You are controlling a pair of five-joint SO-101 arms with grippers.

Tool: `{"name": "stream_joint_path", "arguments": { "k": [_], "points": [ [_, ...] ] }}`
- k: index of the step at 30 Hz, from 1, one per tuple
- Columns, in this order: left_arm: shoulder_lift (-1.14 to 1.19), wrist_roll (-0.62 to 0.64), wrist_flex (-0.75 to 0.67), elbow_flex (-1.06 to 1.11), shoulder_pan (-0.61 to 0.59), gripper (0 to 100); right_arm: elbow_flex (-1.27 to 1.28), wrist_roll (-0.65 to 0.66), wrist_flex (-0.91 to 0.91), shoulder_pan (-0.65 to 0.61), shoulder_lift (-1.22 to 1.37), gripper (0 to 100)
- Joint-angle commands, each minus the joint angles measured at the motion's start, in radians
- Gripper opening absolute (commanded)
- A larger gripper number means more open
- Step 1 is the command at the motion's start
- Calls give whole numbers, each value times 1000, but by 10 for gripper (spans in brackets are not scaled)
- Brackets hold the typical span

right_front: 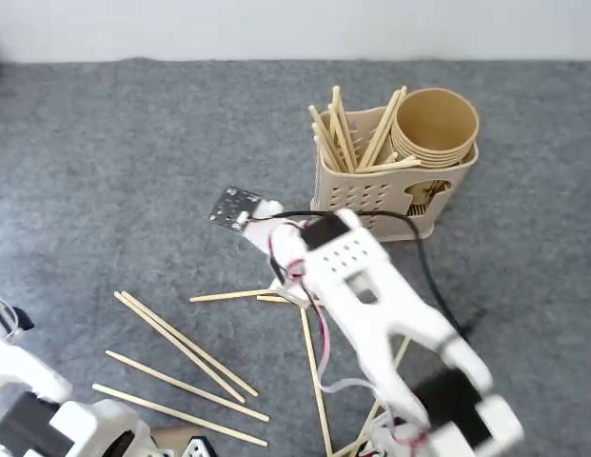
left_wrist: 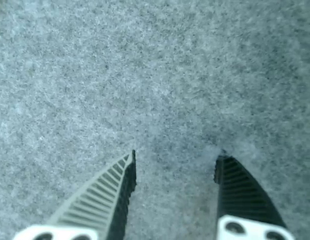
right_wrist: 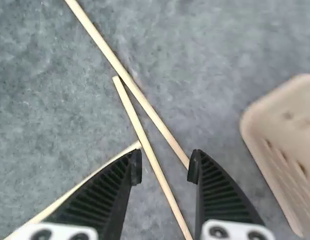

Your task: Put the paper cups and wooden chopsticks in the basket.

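Right arm (right_front: pixel 390 324) stretched from lower right of the high view toward the middle, wrist bent down, red and black wires (right_front: pixel 293 262) looped at the wrist. Right claw (right_wrist: pixel 164 167) aimed downward, jaws parted, moderate gap. Left arm (right_front: pixel 48 409) folded low at near-left corner. Left claw (left_wrist: pixel 174 160) pointing down, jaws spread wide.

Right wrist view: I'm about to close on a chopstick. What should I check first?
1. Right jaws open: ok, with a clear gap.
2. Stick in the gap: ok, one chopstick runs through it.
3. Only one stick in reach: not ok, a second chopstick ends at one jaw tip and a third chopstick lies along the other jaw.
4. Jaws low enough to pinch: cannot tell.
5. Basket clear of the jaws: ok, the basket stands apart.
6. Left jaws free: ok, open over bare carpet.
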Motion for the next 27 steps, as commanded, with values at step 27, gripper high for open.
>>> {"name": "stream_joint_path", "arguments": {
  "k": [27],
  "points": [
    [-38,-8,-14,5,2,251,-284,107,5,-94,475,7]
  ]
}}
